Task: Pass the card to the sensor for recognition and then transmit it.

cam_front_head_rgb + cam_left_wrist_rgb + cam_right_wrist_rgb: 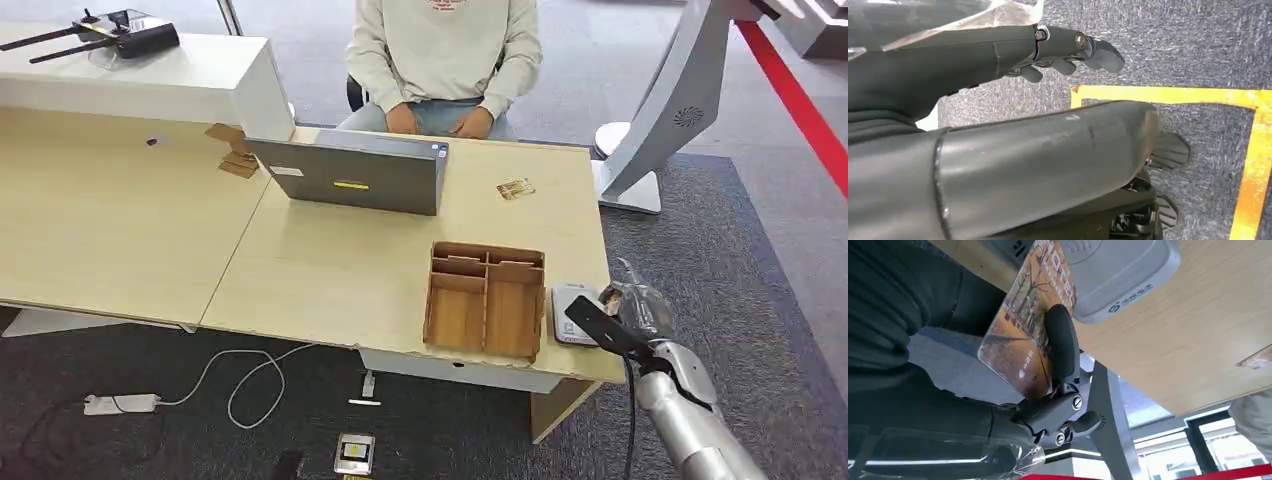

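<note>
— Card (1023, 347) first, since it's nearest: the right hand (625, 305) has it pinched, a dark finger (1063, 347) pressed flat across the printed face. See it at the lower right of the head view, just off the desk corner?

— I do. And the sensor?

— That's the pale grey reader (573, 312) on the desk (330, 270) edge, right beside the hand. From the wrist camera the card's far end overlaps the reader's casing (1128, 275), so I'd say it is being presented just now. Whether card and reader touch, I can't tell.

— So the pickup is done?

— Looks so. The recognition step seems in hand; the handing over is still to come.

— What of the other hand?

— The left hand (1068, 50) hangs down over grey carpet and a yellow floor line (1168, 94). Its fingers are held open, nothing in them as far as I see.

— And further on?

— Left of the reader, a wooden tray (485, 300) with compartments. Beyond that, mid-frame, a grey laptop (350, 175) with its back to us, and a second card (515, 188) lying to its right. At the top centre a person (445, 60) sits behind the desk, hands in lap. I'd guess the card goes to that person, so the arm has a long reach across the desk ahead of it.
</note>
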